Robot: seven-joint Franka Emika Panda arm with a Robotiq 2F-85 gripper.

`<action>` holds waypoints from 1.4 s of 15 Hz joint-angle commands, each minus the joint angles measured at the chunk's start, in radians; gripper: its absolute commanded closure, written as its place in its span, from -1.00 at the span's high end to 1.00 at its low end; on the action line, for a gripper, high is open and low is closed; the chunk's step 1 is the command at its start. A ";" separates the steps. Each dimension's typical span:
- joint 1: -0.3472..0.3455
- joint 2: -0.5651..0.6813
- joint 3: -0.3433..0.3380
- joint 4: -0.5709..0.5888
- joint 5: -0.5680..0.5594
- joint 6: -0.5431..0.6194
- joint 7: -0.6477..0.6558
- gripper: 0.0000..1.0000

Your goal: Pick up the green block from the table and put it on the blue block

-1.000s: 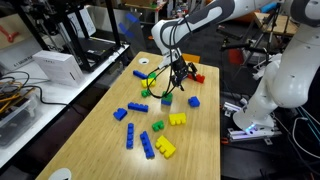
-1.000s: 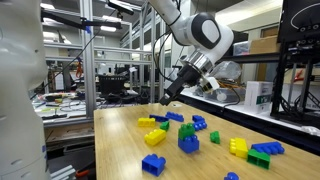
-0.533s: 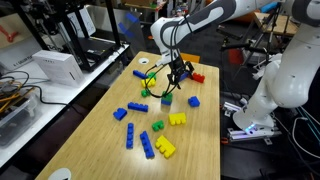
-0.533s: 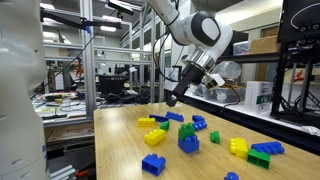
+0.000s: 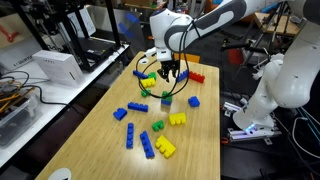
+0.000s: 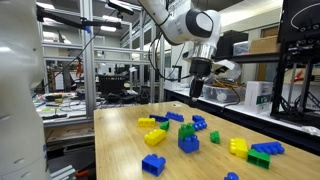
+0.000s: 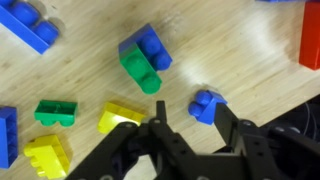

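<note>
jaws half apart and empty, the gripper [image 7: 192, 128] hangs over the table [image 7: 80, 105], the green block [image 7: 140, 70] ahead-left of its fingertips in the wrist view, apparently seated squarely along one side of the blue block's top.

Bright green block [image 7: 141, 72], blue block [image 7: 146, 46]

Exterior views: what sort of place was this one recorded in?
Probably a robotics lab: metal equipment racks behind the wooden table, tangled cables beside it, and the white robot's base nearby.
</note>
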 commanded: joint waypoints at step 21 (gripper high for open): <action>0.056 -0.123 -0.019 -0.377 -0.085 0.593 0.010 -1.00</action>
